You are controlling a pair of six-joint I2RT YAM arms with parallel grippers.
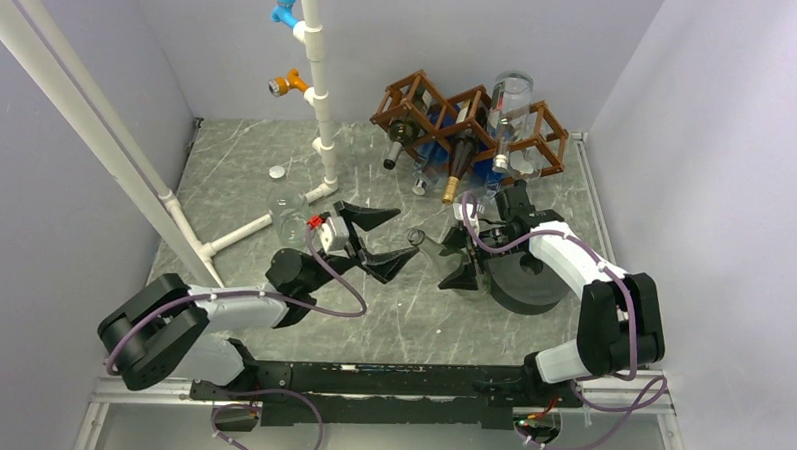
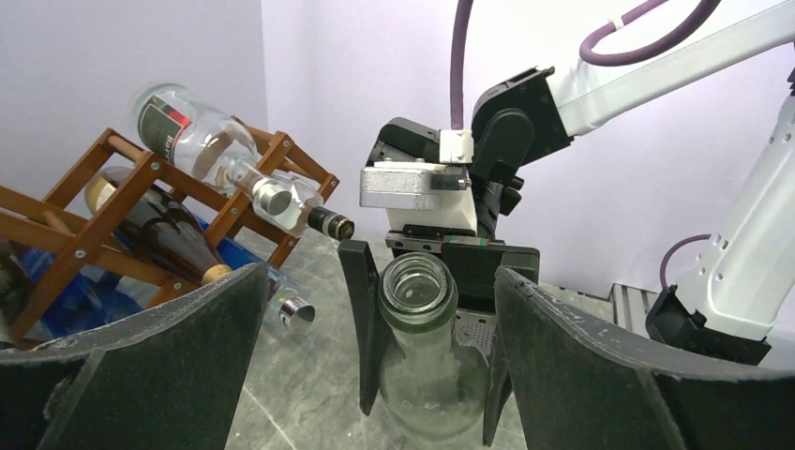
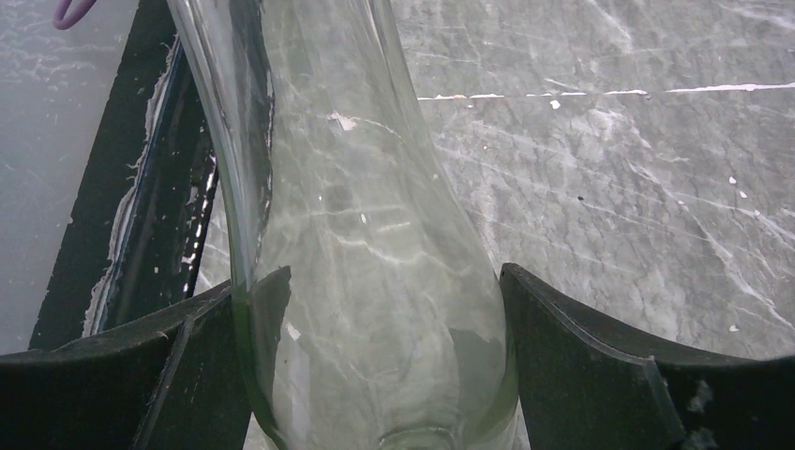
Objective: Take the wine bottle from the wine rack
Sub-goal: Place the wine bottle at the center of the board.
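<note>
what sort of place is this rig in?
Probably a lab robot test cell: plain pale walls box in a grey marble-patterned tabletop, staged with props, a brown wooden lattice wine rack and a white plastic pipe stand.

Robot lab cell around you: plain walls (image 1: 431, 46) box in the marbled tabletop (image 1: 421, 326); left arm (image 1: 237, 307) and right arm (image 1: 574, 253) bolt to a black rail (image 1: 389, 380).

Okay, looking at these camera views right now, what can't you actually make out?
Base of the clear bottle: right wrist view, cut off by the bottom edge.
Lower left of the wine rack: left wrist view, hidden behind a finger of the left gripper.
Labels on the racked bottles: top view, too small to read.
</note>
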